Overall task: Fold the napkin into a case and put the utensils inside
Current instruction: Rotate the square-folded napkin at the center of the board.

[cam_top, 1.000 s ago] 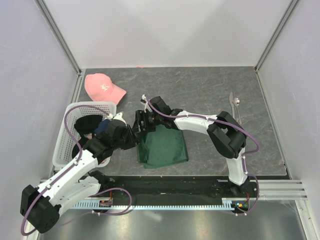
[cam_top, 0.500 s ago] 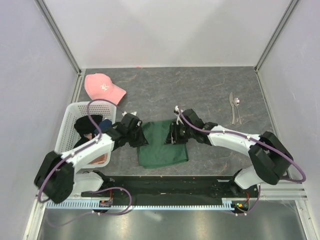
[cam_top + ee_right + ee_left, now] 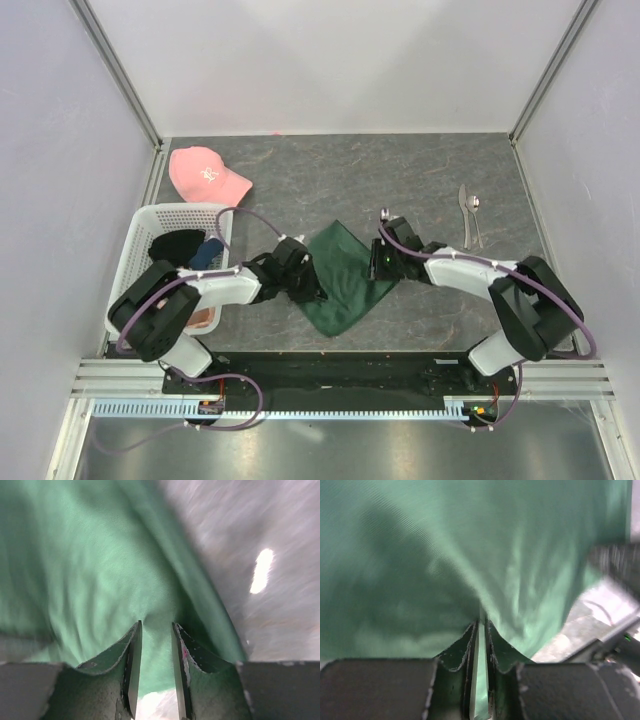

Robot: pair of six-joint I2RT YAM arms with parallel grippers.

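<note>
Low at the napkin (image 3: 345, 282), reaching inward from either side, left pincer (image 3: 314, 292) is shut at its left corner and right pincer (image 3: 377, 266) is partly open over its right.

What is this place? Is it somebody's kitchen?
Probably not a kitchen: it looks like a robot test booth. Two white and black robot arms are mounted along a metal rail, and plain white walls enclose the grey stone-patterned tabletop.

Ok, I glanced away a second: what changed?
The right gripper swung right, from the napkin's far left corner to its right corner, jaws narrowing around the cloth; a firm grip is unclear. The left gripper is shut on the left corner. The napkin went from a folded rectangle to a diamond. The cap, basket and utensils stayed put.
</note>
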